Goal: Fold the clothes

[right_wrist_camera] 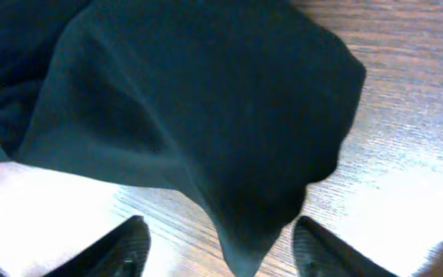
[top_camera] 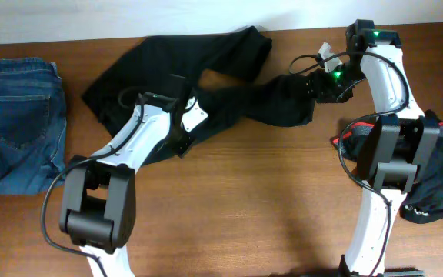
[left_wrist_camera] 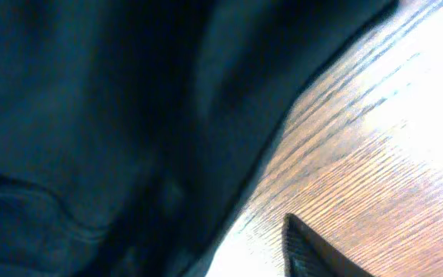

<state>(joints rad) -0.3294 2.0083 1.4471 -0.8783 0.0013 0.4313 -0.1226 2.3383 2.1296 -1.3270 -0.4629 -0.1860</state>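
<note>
Wooden table and pale wall being shown.
The table's grain is being washed out by glare; the wall is being glimpsed along its far edge.

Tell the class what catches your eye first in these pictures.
The black trousers sprawl unfolded across the far middle of the table. At the left edge lie neatly folded blue jeans. In the right wrist view, the right gripper stands open astride one trouser end.
</note>
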